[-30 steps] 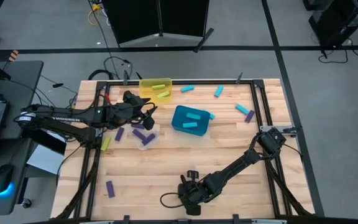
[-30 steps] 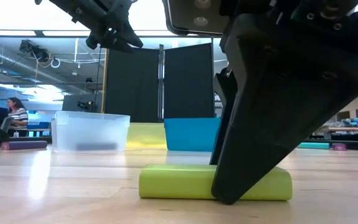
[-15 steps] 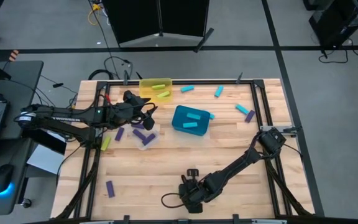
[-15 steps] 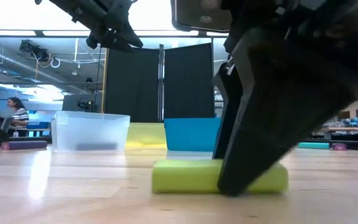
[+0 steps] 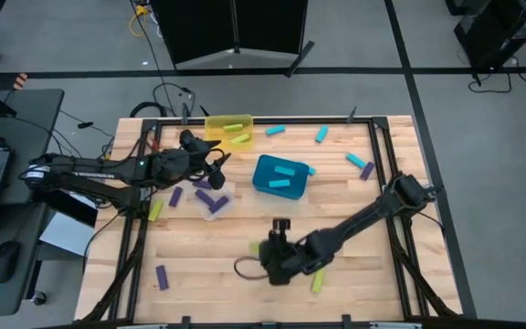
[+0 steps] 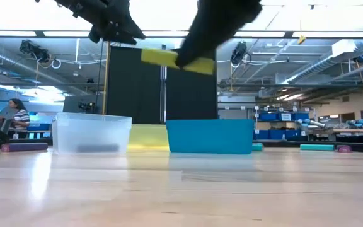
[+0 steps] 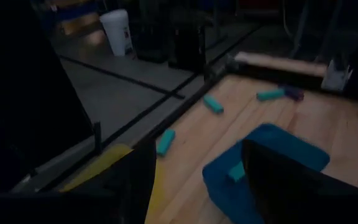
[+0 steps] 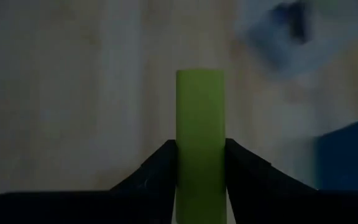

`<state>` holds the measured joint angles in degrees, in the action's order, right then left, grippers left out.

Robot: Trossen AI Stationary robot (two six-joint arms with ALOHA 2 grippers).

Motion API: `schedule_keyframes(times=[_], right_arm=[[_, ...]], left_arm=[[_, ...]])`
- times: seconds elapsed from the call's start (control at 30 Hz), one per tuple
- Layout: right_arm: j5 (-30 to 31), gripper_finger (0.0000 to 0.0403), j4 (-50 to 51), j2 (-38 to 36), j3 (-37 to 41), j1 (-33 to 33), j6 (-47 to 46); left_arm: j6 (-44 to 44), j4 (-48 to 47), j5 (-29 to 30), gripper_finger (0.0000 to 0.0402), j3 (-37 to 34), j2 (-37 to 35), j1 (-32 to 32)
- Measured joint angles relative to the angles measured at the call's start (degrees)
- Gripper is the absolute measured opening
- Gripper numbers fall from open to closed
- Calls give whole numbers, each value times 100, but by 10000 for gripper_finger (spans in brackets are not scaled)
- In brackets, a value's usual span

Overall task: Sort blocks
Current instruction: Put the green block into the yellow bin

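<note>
The right gripper point(image 8: 201, 163) clamps a yellow-green block point(image 8: 200, 134), lifted clear for carrying toward the yellow bin point(image 5: 215, 124) at eleven o'clock; the left gripper point(image 7: 194, 171) hovers empty, parted.

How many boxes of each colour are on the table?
Clear bin: 1
Yellow bin: 1
Teal bin: 1
Total: 3
</note>
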<state>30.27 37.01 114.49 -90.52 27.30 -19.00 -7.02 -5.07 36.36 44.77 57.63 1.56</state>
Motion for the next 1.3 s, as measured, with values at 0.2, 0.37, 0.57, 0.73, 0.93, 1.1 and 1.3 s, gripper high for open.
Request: schedule_keyframes(times=[0.2,0.37,0.57,0.73,0.93,1.1,1.3], right_arm=[[404,118,-303,-483,-4,-666,991],[23,118,-917,-645,-9,-1471,2090],[-1195,118,-1823,-681,-9,-2642,3257],[-2233,119,-2514,-679,-9,-3745,3630],[-3108,119,-3277,-600,-16,-4858,3649],[-3777,120,-3593,-268,-13,-5368,3494],[-4176,120,-4041,347,-124,-5560,3218]], left_arm=[[250,-43,236,243,0,-573,0],[255,-252,284,243,0,-1060,0],[255,-703,433,243,0,-1447,0],[253,-843,544,243,0,-1671,0],[253,-883,553,243,0,-1725,0],[253,-964,692,243,0,-1725,-2],[152,-1057,856,243,2,-1716,1]])
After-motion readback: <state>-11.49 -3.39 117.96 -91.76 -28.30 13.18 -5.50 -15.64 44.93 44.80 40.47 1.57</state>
